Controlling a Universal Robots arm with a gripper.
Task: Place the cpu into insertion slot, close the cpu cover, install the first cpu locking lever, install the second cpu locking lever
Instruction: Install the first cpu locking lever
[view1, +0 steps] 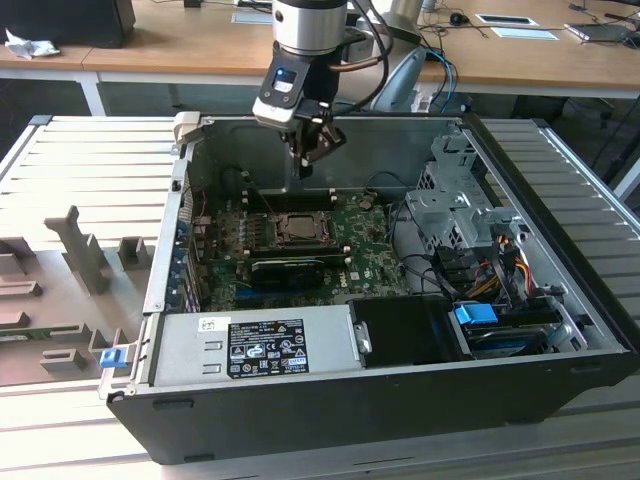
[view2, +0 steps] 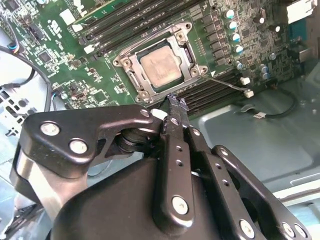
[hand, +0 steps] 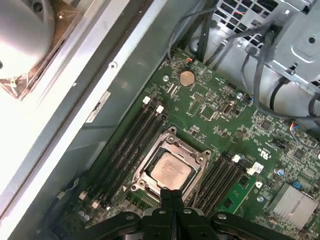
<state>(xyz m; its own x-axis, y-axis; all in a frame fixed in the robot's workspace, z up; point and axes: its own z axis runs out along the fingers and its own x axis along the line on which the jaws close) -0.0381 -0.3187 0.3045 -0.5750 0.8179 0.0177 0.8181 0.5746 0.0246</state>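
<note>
Gripper (view2: 176, 101), closed and empty, hangs above the cpu (view2: 161, 64) seated in the insertion slot (view2: 123, 63).

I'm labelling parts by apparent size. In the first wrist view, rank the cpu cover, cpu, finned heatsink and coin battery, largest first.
1. cpu cover
2. cpu and finned heatsink: they look about alike, so unranked
3. coin battery, smallest

A ribbed grey surface (view1: 80, 150) spreads wide under even light. Behind it stand long wooden desks (view1: 180, 55) on white legs (view1: 92, 95), carrying a black box (view1: 75, 20), a crumpled white wad (view1: 28, 45) and scattered papers (view1: 510, 22).
</note>
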